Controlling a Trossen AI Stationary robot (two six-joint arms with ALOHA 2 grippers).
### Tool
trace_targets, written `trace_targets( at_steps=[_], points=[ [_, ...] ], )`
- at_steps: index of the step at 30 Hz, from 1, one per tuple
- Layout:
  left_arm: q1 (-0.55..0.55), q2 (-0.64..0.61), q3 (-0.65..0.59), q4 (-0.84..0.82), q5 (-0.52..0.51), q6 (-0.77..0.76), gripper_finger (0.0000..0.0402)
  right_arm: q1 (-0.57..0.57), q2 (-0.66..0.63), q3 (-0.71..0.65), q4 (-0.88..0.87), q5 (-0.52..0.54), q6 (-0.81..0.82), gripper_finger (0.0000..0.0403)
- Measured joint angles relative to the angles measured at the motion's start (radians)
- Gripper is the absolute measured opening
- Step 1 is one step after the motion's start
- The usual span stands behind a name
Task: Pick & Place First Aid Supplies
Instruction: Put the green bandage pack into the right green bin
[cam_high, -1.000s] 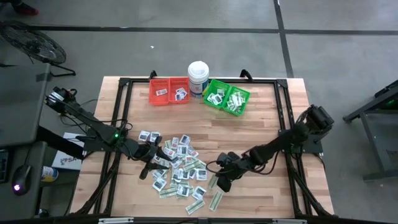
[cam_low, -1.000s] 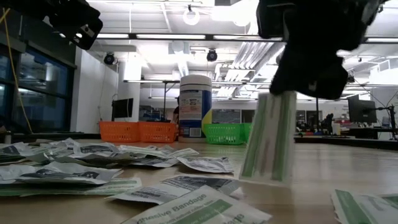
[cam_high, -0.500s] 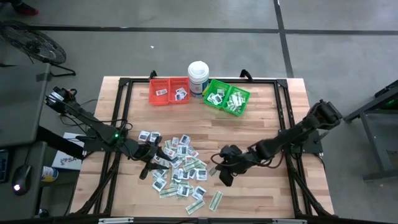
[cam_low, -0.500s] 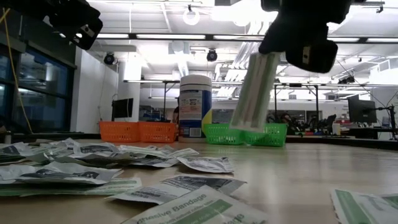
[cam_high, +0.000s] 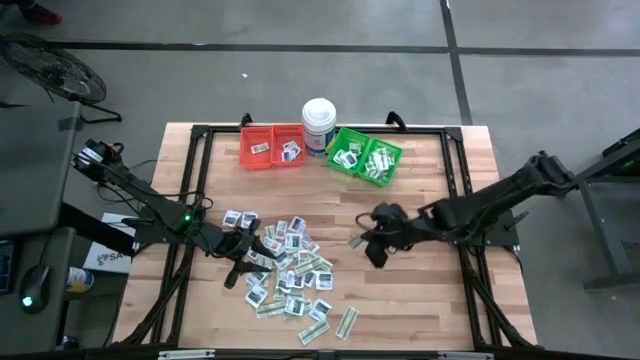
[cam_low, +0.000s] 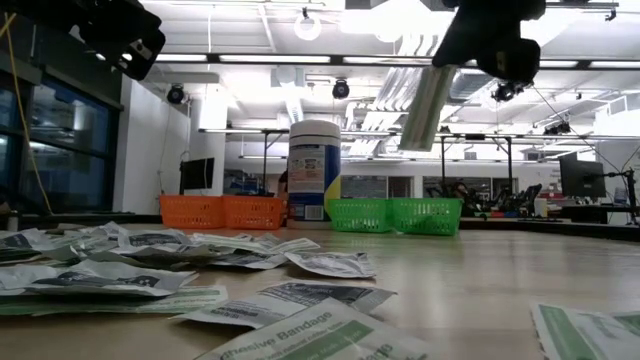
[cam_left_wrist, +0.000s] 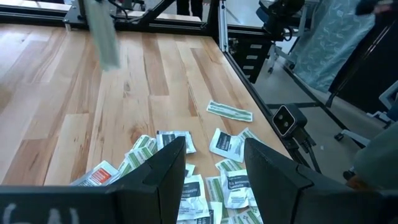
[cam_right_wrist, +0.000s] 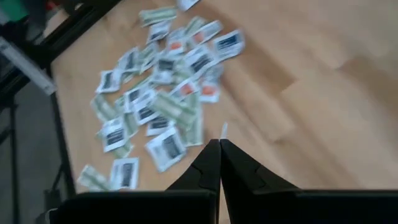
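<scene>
Your left gripper (cam_high: 243, 262) sits high over the left edge of the scattered first aid supplies (cam_high: 288, 272), its fingers (cam_left_wrist: 166, 168) spread apart with nothing between them; in the left wrist view you see white square packets and green-and-white strips lying on the wood just past the fingertips. The heap itself lies on the table (cam_high: 420, 310) left of centre, toward the near side, with one loose green-and-white strip (cam_high: 346, 322) lying apart at its near right corner. At the far edge, from left to right, you have the red bin (cam_high: 272, 146) with a few packets in it, the white tub (cam_high: 318, 124) standing upright just beside it, then the green bin (cam_high: 365, 156) holding several strips. Your right gripper (cam_high: 374, 238) is raised above the table right of the heap and short of the green bin, fingers pressed together and pinching one long pale green-and-white strip (cam_low: 428, 107); in the low view that strip hangs tilted from the fingers, well clear of the wood. In the right wrist view you see only its thin edge (cam_right_wrist: 224, 129) sticking out past the closed fingertips, with the heap blurred beyond
</scene>
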Motion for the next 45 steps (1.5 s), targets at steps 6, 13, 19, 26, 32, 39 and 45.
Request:
trace_targets(
  at_steps=[6,13,19,26,32,39,45],
  points=[
    [0.000,0.000,0.000,0.000,-0.008,0.007,0.0162,-0.118,-0.127,0.000,-0.168,0.018,-0.047,0.0000],
    [0.001,0.000,0.000,0.000,-0.025,0.015,0.0162,-0.307,-0.216,0.000,-0.301,0.063,-0.124,0.0000],
    [0.001,0.000,0.000,0.005,-0.052,0.016,0.0162,-0.507,-0.231,0.000,-0.307,0.029,-0.282,0.0000],
    [0.001,0.000,0.000,0.065,-0.199,0.048,0.0162,-0.765,-0.218,0.000,-0.261,-0.166,-0.505,0.0000],
    [0.002,0.000,0.000,0.120,-0.301,0.098,0.0162,-0.979,-0.150,0.000,-0.241,-0.431,-0.696,0.0000],
    [0.002,0.000,0.000,0.161,-0.365,0.116,0.0162,-1.133,-0.036,0.000,-0.177,-0.606,-0.853,0.0000],
    [0.002,0.000,0.000,0.179,-0.375,0.106,0.0162,-1.233,0.067,0.000,-0.144,-0.754,-0.920,0.0000]
  ],
)
